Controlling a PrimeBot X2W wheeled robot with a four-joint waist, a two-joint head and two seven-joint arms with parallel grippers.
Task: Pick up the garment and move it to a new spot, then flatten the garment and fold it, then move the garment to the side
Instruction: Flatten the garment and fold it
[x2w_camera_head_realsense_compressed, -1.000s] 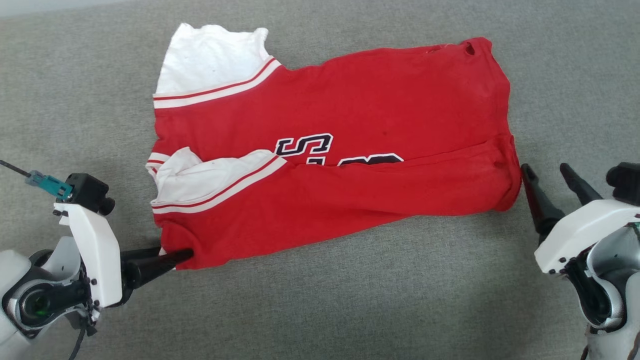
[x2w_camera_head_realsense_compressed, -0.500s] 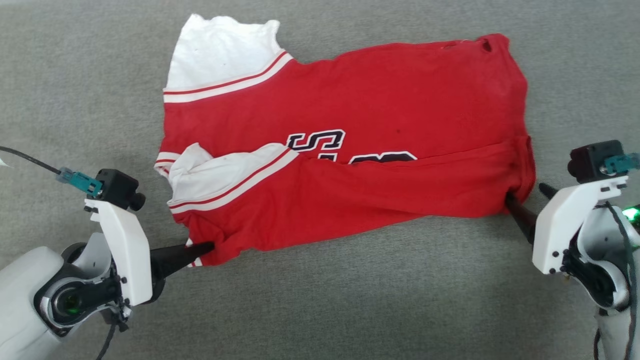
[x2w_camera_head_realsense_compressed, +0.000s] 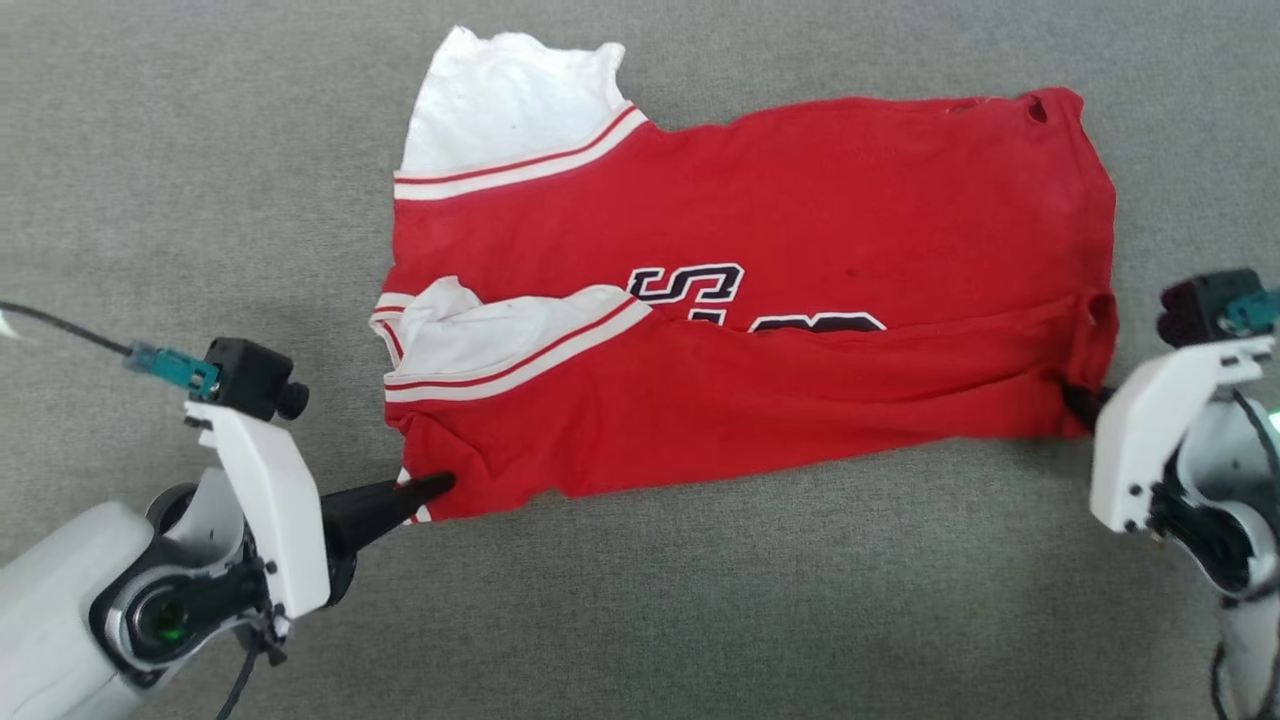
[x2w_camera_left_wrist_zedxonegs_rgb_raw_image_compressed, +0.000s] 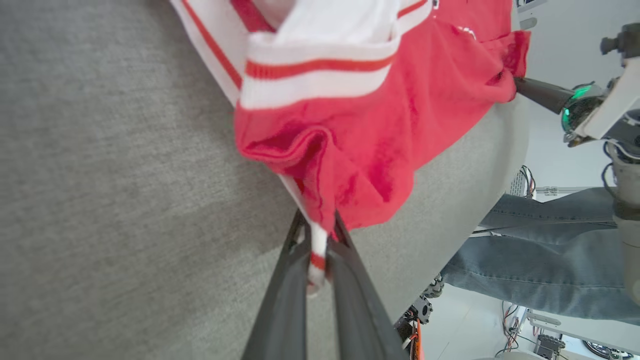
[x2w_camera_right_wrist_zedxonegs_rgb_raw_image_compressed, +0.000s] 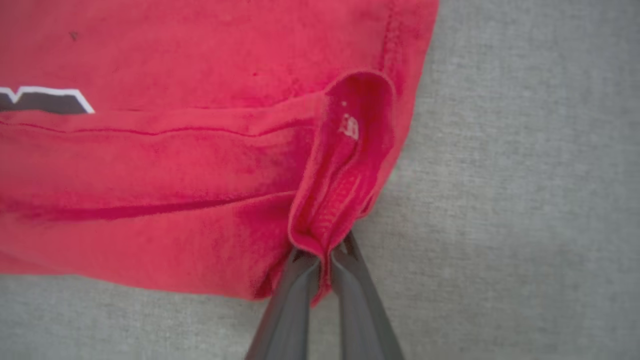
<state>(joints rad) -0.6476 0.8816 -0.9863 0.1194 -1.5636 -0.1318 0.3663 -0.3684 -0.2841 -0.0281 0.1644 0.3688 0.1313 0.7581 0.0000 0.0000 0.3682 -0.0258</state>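
My left claw (x2w_camera_left_wrist_zedxonegs_rgb_raw_image_compressed: 320, 235) pinches the striped near-left corner of the red jersey (x2w_camera_head_realsense_compressed: 800, 200). My right claw (x2w_camera_right_wrist_zedxonegs_rgb_raw_image_compressed: 325, 257) is clamped on the bunched near-right hem. Half-folded mid-desk (x2w_camera_head_realsense_compressed: 700, 610), the jersey looks soft and limp, so I expect sag between these corner holds. There's open room all round, and a person's legs (x2w_camera_left_wrist_zedxonegs_rgb_raw_image_compressed: 525, 250) stand beyond the edge.
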